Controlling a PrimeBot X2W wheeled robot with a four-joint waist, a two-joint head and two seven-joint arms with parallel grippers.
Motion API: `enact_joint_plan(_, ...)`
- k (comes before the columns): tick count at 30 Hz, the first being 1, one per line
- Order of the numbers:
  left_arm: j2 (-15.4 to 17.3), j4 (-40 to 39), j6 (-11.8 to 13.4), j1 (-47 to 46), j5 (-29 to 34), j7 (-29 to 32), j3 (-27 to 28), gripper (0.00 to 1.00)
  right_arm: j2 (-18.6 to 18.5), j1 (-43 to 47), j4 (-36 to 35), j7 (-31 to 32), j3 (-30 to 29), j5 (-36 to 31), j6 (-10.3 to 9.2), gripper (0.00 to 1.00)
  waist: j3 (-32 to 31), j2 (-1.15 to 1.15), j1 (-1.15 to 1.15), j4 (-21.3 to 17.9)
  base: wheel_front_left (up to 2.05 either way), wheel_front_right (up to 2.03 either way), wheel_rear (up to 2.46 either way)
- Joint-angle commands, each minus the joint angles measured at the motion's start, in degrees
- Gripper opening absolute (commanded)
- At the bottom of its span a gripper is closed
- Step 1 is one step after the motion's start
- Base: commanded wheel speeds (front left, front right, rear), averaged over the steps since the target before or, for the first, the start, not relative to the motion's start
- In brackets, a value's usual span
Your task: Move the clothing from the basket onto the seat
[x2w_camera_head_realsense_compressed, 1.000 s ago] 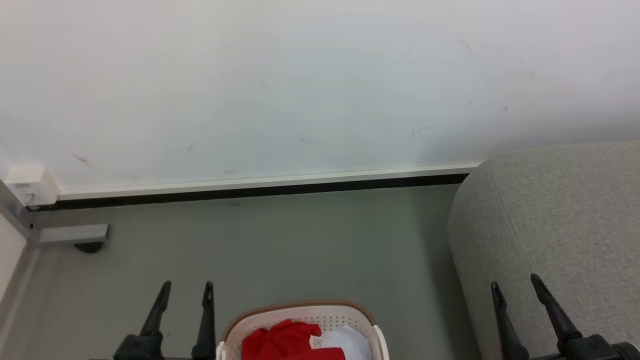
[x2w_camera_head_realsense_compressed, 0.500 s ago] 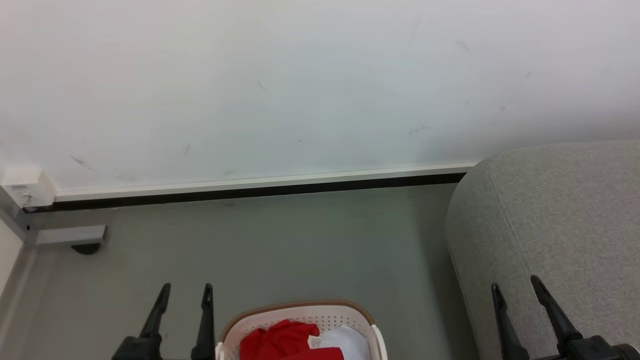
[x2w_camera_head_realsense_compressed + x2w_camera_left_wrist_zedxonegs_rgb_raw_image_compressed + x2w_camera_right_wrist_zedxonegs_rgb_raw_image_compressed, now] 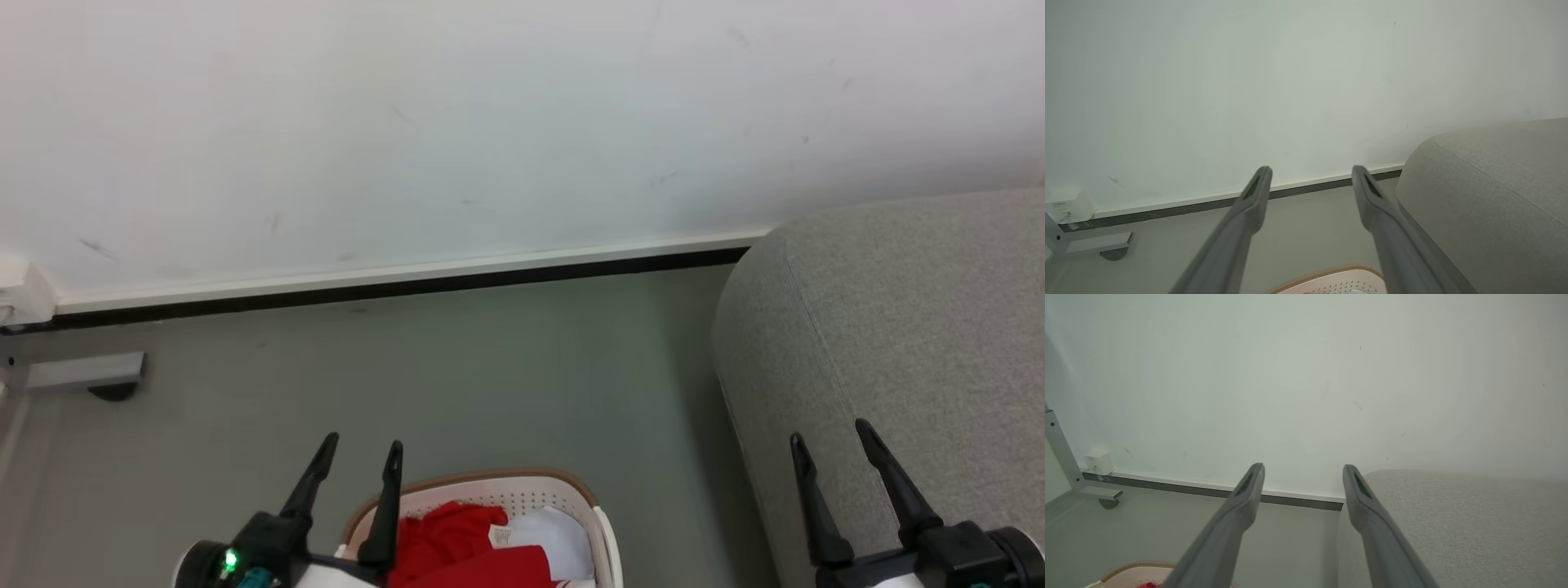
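- Head view: the left gripper [image 3: 363, 441] is released and empty, its fingers apart over the left rim of the basket [image 3: 522, 494]. The red clothing [image 3: 445, 531] lies inside the basket, which stands on the floor [image 3: 490, 367]. The right gripper [image 3: 829, 431] is also released, in front of the grey seat [image 3: 898, 327].
- Left wrist view: the fingers are spread and hold nothing. The basket rim shows at the bottom edge and the seat at the right.
- Right wrist view: the fingers are spread and empty. The seat is at the right, and the basket with a scrap of red is at the lower left.

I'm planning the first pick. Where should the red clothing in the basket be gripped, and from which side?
Pinch the raised, bunched fold of the red clothing, beside its white label, coming down from above: the basket walls ring it, so a sideways approach looks blocked. The open left gripper is probably best placed, being nearest the basket.
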Motion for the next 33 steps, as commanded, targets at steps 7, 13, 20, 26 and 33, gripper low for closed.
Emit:
enact_joint_plan(7, 0.6, 8.3, -2.8, -7.3, 1.1, 0.0, -3.9, 1.00, 0.0, -4.0, -1.6, 0.0, 0.0, 0.5, -0.12, 1.00, 6.5, 0.00, 0.00, -2.6, 0.00, 0.00, 0.00)
enact_joint_plan(13, 1.9, 19.9, -4.0, -13.9, 3.0, 0.3, -8.1, 1.00, 0.0, -7.6, -2.5, 0.0, 1.3, 1.0, -0.12, 1.00, 12.3, 0.00, 0.00, -5.0, 0.00, 0.00, 0.00)
enact_joint_plan(20, 3.1, 33.6, -4.7, -21.4, 4.5, 6.3, -12.4, 1.00, 0.0, -12.0, -4.6, 0.0, 2.2, 1.9, -0.12, 1.00, 19.4, 0.00, 0.00, -7.9, 0.00, 0.00, 0.00)
enact_joint_plan(26, 4.4, 42.3, -4.9, -27.4, 5.0, 12.0, -15.9, 1.00, 0.0, -16.2, -7.0, 0.0, 3.0, 3.5, -0.12, 1.00, 26.7, 0.00, 0.00, -9.9, 0.00, 0.00, 0.00)
enact_joint_plan(33, 6.1, 48.3, -5.0, -34.0, 4.0, 14.1, -17.7, 1.00, 0.0, -21.0, -9.9, 0.0, 3.7, 4.8, -0.12, 1.00, 35.4, 0.00, 0.00, -11.6, 0.00, 0.00, 0.00)
